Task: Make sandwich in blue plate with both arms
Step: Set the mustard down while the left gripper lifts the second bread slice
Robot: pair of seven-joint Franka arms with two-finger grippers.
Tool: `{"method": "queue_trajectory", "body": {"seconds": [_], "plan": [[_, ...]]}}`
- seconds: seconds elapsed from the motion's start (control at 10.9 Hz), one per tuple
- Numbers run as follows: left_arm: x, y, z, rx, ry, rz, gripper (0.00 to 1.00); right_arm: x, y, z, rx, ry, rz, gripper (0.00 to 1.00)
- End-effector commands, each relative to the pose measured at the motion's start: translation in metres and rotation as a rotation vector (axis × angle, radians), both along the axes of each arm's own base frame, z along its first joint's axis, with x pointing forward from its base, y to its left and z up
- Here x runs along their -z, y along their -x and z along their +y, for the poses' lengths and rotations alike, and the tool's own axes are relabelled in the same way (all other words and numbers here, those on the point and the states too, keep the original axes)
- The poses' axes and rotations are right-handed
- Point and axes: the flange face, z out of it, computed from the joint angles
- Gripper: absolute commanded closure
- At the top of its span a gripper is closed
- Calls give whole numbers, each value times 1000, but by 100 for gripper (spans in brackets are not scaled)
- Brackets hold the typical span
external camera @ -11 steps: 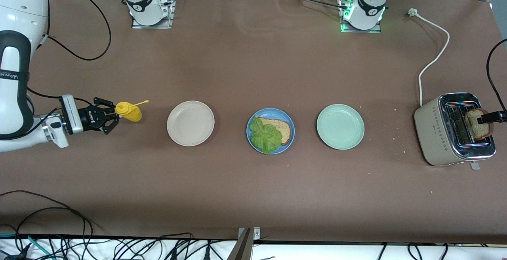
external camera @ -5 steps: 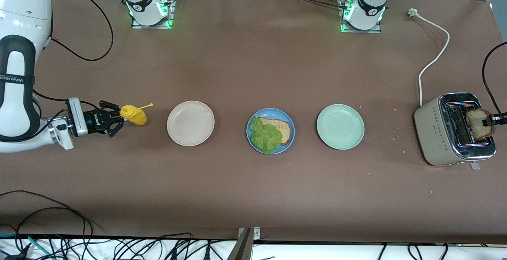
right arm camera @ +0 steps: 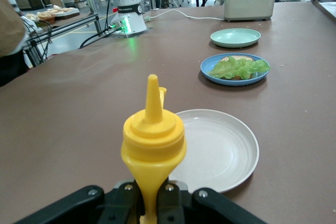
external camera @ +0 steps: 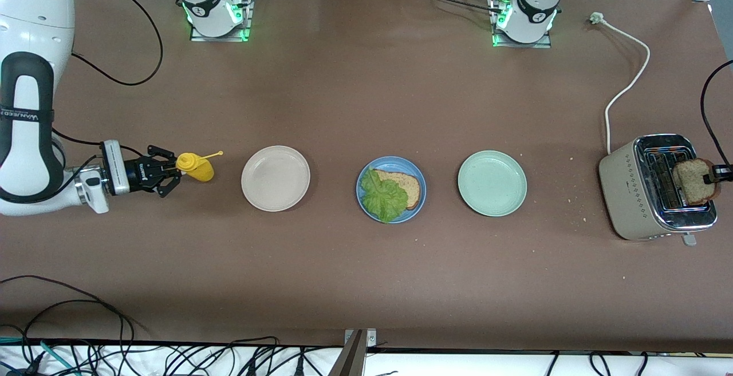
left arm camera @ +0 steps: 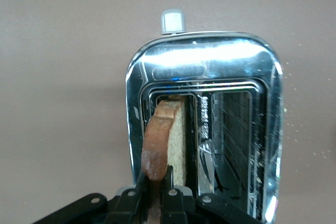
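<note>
Left hand: wrist over the toaster at the left arm's end of the surface, fingers pinched on the crust edge of a bread slice that stands upright, partly out of one toaster slot. The second slot shows only its wire grid.

Right hand: forearm low and near level at the right arm's end of the surface, fingers clamped on a yellow squeeze bottle; in the right wrist view the bottle sits between the fingers with its conical nozzle pointing away from the wrist.

Blue plate: round, shallow, raised rim, middle of three plates in a row. On it, one brown wholemeal slice with darker crust, and a crinkly green lettuce leaf covering the half toward the right arm's end.

Beige-white plate: just beside the blue plate toward the right arm's end. Pale green plate: beside it toward the toaster.

Count: plates 3, bread slices 2, lettuce 1, bottle 1, toaster 1 (beige body, chrome top, white cord).
</note>
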Motion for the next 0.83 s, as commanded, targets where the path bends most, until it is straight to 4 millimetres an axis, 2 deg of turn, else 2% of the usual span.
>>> {"method": "queue_trajectory", "body": {"seconds": [0.0,0.18,0.28,0.46,0.55,0.73], "plan": [[-70,20,-18,42,-19,22,100,1,52,0,52,-20,-112,100],[-107,30,-30,37,4,37,100,-12,71,-7,66,17,-200,100],[-122,32,-31,32,23,38,100,-6,74,-8,49,-5,-239,100],[-144,28,-48,51,36,32,100,35,85,-25,86,-103,-274,100],[-147,26,-53,58,38,26,100,49,87,-29,117,-131,-264,100],[-147,18,-74,96,49,21,100,66,85,-26,183,-163,-247,100]]}}
